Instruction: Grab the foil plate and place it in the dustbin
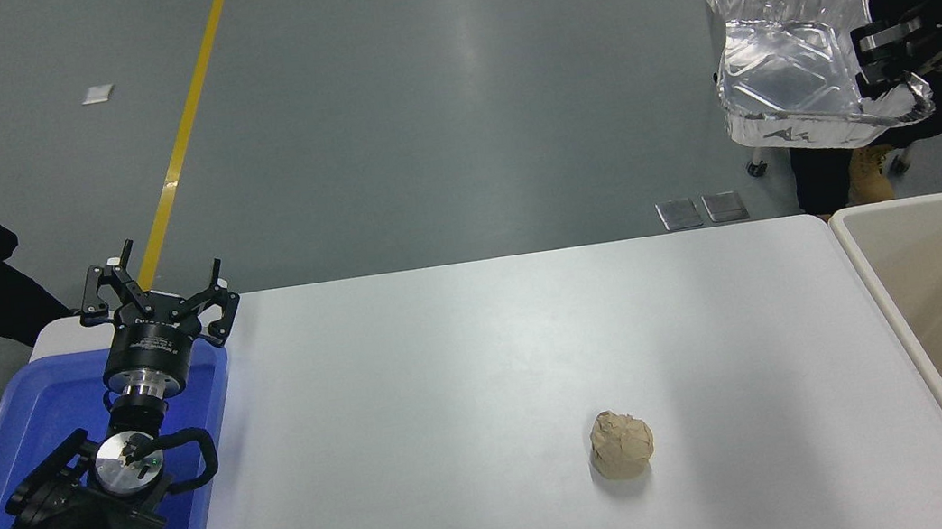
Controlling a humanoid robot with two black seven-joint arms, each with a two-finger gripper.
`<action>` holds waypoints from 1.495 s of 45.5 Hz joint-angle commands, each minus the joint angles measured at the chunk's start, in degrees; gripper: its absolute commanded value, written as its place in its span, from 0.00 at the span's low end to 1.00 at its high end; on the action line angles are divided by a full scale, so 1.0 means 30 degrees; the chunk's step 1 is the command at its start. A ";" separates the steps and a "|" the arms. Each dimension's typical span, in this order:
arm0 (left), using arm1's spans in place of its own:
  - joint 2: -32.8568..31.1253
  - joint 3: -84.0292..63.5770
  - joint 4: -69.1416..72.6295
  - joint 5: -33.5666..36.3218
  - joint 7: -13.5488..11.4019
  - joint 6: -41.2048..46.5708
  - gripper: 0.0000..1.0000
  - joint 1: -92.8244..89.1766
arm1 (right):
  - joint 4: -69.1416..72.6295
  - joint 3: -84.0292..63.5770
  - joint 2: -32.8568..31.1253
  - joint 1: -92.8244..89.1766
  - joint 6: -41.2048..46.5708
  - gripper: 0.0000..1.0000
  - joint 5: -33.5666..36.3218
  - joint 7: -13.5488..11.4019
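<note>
The foil plate (pixel 790 63) is a shiny silver tray, held high at the upper right, tilted with its inside facing me. My right gripper (pixel 871 57) is shut on the tray's right rim and comes in from the right edge. The tray hangs well above the table's far right corner, up and left of the dustbin (pixel 941 312), the large beige bin standing at the table's right end. My left gripper (pixel 155 283) is open and parked over the blue tub at the lower left.
A crumpled tan paper ball (pixel 621 444) lies on the white table (pixel 449 377) at centre right. A blue plastic tub (pixel 37 422) stands at the left end. A person in dark clothes sits behind the held tray; another sits at the far left.
</note>
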 commanded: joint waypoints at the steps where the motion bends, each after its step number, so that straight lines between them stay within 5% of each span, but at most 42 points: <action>1: 0.0000 -0.0001 -0.0001 -0.0001 0.0000 0.0029 0.99 0.0000 | -0.1641 -0.0029 -0.0008 -0.1241 -0.0073 0.00 0.0099 -0.0031; 10: 0.0000 -0.0001 -0.0001 -0.0001 0.0000 0.0029 0.99 0.0000 | -0.6238 0.0293 -0.0096 -0.4520 -0.0629 0.00 0.0800 -0.0090; 28: 0.0000 -0.0001 -0.0001 -0.0001 0.0000 0.0000 0.99 0.0000 | -1.9190 0.0703 -0.0067 -1.6472 -0.1594 0.00 0.7243 -0.0178; 43: 0.0000 -0.0001 -0.0001 -0.0001 0.0000 0.0000 0.99 0.0029 | -1.9574 0.1259 -0.0389 -2.1191 -0.8067 0.00 1.0732 -0.0266; 53: 0.0000 -0.0001 -0.0001 -0.0001 0.0000 0.0000 0.99 0.0000 | -1.9633 0.3894 -0.0360 -2.5087 -1.2726 0.00 1.0997 -0.0266; 68: 0.0000 -0.0001 -0.0001 -0.0001 0.0000 0.0000 0.99 0.0000 | -2.0627 0.8466 0.1485 -3.0391 -1.5132 0.00 1.0998 -0.0119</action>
